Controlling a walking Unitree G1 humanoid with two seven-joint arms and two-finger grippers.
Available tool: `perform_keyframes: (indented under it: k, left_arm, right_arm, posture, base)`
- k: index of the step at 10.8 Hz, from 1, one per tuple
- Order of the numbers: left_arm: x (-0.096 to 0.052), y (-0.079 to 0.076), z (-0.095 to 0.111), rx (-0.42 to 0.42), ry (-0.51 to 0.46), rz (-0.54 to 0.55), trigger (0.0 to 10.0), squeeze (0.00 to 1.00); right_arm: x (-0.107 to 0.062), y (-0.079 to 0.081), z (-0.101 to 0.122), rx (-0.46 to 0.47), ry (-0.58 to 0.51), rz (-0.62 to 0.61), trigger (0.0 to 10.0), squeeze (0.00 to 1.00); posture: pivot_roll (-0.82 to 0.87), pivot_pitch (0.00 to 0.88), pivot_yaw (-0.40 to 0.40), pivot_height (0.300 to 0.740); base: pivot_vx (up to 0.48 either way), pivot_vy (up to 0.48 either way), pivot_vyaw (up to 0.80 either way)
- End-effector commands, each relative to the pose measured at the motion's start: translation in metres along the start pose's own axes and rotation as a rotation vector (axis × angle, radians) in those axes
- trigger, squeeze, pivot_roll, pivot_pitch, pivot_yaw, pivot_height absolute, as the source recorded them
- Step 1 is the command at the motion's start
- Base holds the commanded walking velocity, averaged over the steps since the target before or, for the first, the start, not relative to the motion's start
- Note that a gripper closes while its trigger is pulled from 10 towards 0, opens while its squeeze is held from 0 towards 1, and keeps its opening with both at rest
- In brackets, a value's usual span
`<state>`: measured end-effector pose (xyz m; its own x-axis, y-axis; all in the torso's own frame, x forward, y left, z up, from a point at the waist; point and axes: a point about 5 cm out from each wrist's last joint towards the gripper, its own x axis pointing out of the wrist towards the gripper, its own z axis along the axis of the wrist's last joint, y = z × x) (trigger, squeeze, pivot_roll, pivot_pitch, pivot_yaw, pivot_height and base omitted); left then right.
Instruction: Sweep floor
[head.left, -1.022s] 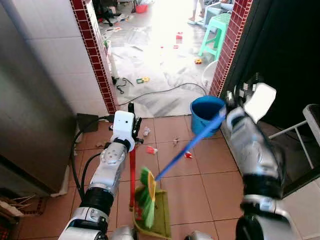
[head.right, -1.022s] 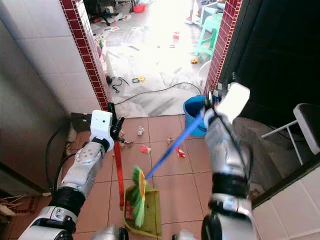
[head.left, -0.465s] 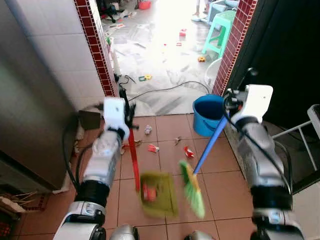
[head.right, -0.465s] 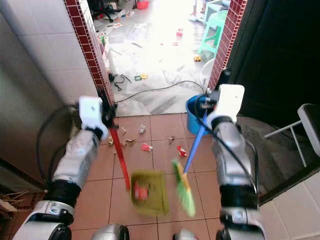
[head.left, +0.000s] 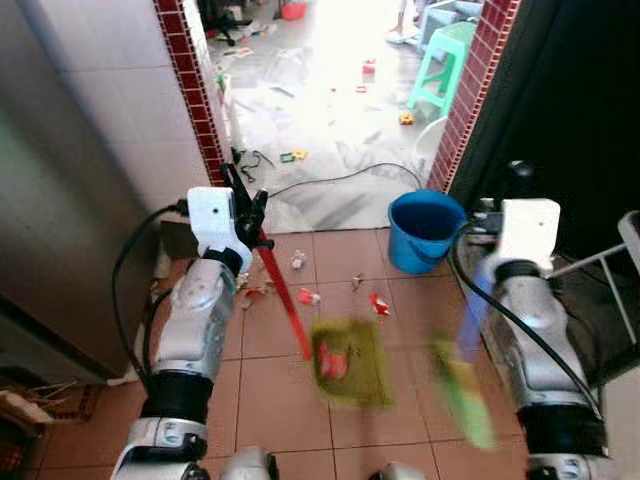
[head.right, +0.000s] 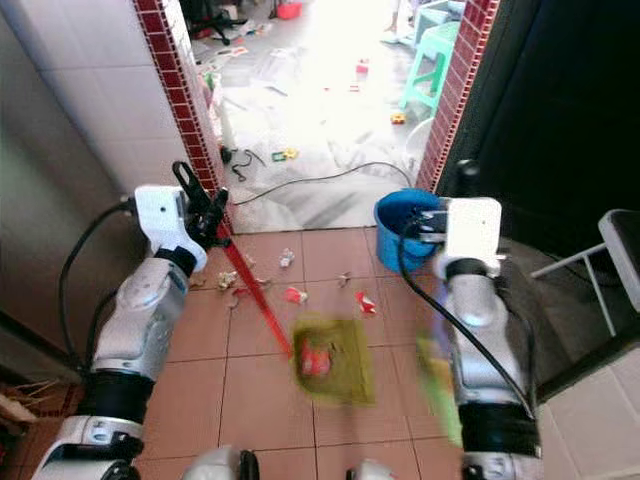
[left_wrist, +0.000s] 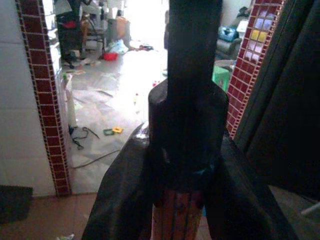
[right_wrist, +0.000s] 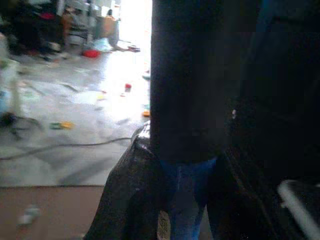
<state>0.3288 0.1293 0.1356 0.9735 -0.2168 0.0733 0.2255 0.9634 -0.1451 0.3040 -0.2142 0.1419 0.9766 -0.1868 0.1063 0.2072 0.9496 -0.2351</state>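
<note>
Terracotta tiles carry a green dustpan (head.left: 350, 348) holding a red scrap, its red handle (head.left: 283, 291) slanting up to the left gripper (head.left: 244, 200), whose black fingers are clamped around the handle's top; the left wrist view confirms the grip at close range. The right gripper (right_wrist: 187, 150) is closed on the blue broom handle (right_wrist: 187, 200), seen plainly in the right wrist view, while the head views give the broom (head.left: 462, 388) as a blue-and-green blur beside the right arm. Litter (head.left: 378, 302) lies between the dustpan and a blue bucket (head.left: 424, 230) at the doorway.
</note>
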Motion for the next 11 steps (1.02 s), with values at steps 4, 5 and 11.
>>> perform_keyframes:
  k: [4, 5, 11]
  left_arm:
    - [0.004, 0.010, 0.037, -0.056, -0.131, 0.018, 10.0, 0.00]
    - [0.005, 0.010, 0.042, -0.062, -0.144, 0.017, 10.0, 0.00]
    - [0.013, 0.006, 0.072, -0.166, -0.245, 0.018, 10.0, 0.00]
  right_arm:
    - [0.004, -0.005, 0.010, -0.051, -0.064, -0.054, 10.0, 0.00]
    - [0.004, -0.005, 0.007, -0.062, -0.056, -0.058, 10.0, 0.00]
    - [0.004, 0.000, 0.000, -0.074, -0.036, -0.045, 10.0, 0.00]
  posture:
    - [-0.09, 0.000, 0.041, 0.740]
    - [-0.09, 0.000, 0.041, 0.740]
    - [-0.09, 0.000, 0.036, 0.740]
  base:
    - [0.079, 0.000, 0.00]
    - [0.334, 0.000, 0.00]
    - [0.410, 0.000, 0.00]
